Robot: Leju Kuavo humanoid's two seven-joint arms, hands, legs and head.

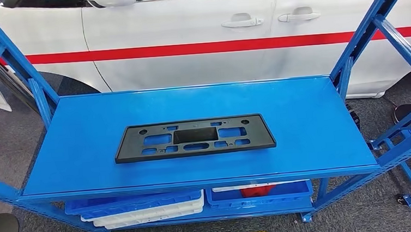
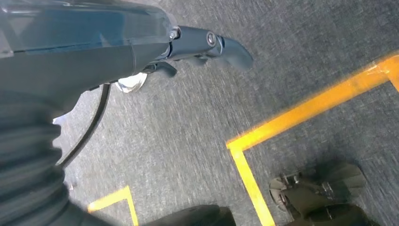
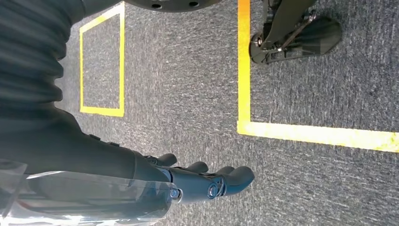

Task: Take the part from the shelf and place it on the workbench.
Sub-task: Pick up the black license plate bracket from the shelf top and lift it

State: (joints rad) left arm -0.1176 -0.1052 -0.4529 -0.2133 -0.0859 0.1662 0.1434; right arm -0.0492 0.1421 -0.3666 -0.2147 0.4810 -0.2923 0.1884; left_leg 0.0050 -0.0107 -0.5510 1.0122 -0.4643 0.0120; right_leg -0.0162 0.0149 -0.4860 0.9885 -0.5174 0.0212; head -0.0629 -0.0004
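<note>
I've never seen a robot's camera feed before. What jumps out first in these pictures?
A flat black plastic part with cut-outs lies alone in the middle of a bright blue shelf. Right behind the shelf stands a white car with a red stripe along its side. In the wrist views, the left hand and right hand hang over grey carpet marked with yellow floor lines, holding nothing.
</note>
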